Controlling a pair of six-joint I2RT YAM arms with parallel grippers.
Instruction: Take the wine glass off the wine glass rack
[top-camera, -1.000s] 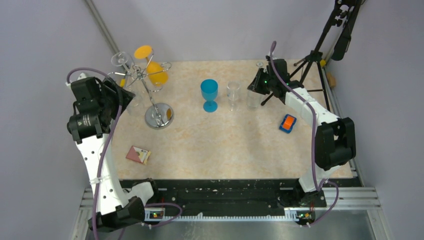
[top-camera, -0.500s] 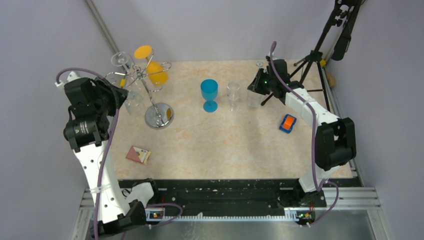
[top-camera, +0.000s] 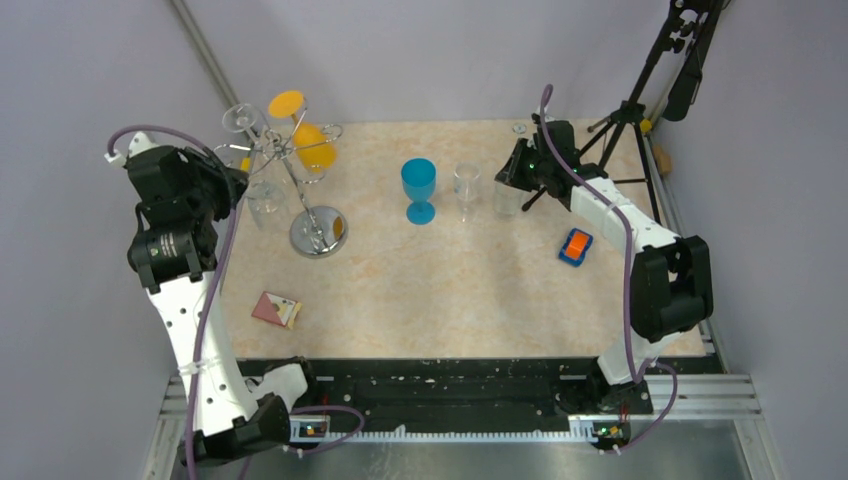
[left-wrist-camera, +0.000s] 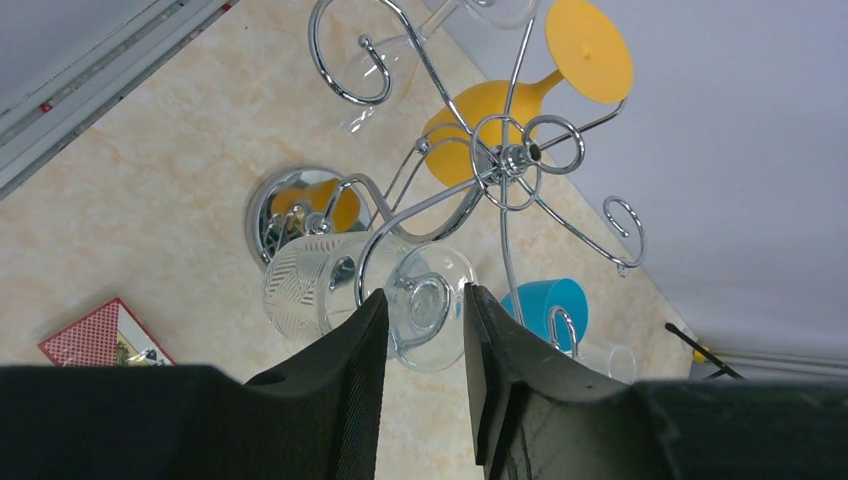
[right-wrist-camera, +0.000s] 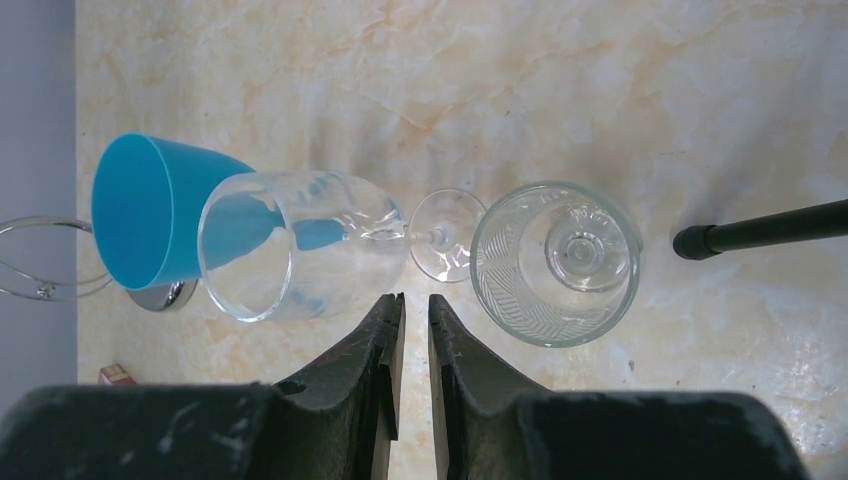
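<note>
At the table's far left, a clear glass (left-wrist-camera: 330, 290) hangs upside down on the rack (left-wrist-camera: 500, 160), foot toward the left gripper (left-wrist-camera: 425, 345), whose partly spread fingers flank that foot; contact unclear. Right gripper (right-wrist-camera: 415, 350) narrow, empty.

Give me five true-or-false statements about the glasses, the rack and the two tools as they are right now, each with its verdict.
1. An orange glass hangs on the wine glass rack. True.
2. The left tool has its fingers on either side of a clear patterned glass on the rack. True.
3. The blue glass lies on its side. False: it stands upright on the table.
4. The right tool holds a glass. False: its narrow gap is empty, just in front of two clear glasses.
5. The orange block sits by the rack's base. False: it lies on the right side, near the right arm.
</note>
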